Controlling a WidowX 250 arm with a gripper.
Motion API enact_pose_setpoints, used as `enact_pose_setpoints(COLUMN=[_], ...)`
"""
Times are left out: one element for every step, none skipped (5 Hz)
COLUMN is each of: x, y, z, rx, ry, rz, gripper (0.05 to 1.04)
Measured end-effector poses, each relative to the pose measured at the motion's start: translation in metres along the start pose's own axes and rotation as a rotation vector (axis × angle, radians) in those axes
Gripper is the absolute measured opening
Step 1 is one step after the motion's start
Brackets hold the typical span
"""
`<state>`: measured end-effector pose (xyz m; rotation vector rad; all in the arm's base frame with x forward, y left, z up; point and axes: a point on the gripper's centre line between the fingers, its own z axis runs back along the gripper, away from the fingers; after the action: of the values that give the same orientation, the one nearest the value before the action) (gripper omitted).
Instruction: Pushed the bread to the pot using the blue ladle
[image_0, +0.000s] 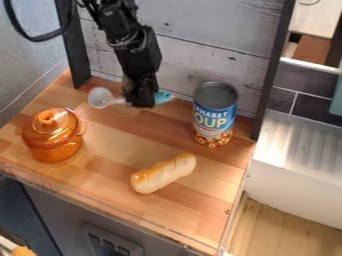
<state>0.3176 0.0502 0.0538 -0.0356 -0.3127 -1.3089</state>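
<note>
The claw (141, 104) hides part of the ladle (101, 98); whether it pinches, one cannot tell. Bread (163, 174) and pot (52, 137) sit well apart.

There it was, lettering on the can (216, 93)! I read "PHABET" on the blue part of its label (212, 131), and, right below in bigger letters, "OUP", the start of each word cut off by the curve.
</note>
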Motion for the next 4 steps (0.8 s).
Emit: enact_pose_setpoints(x=[0.012,0.038,0.057,0.072], y=[-0.023,-0.054,-0.080,-0.099], z=[0.001,-0.003,-0.008,-0.012], rx=[-0.048,-0.095,-0.130,-0.159], ry=[-0.036,-0.052,-0.067,-0.092], rz=[-0.081,-0.222,-0.331,-0.403], gripper=[0.315,0.315,0.315,0.315])
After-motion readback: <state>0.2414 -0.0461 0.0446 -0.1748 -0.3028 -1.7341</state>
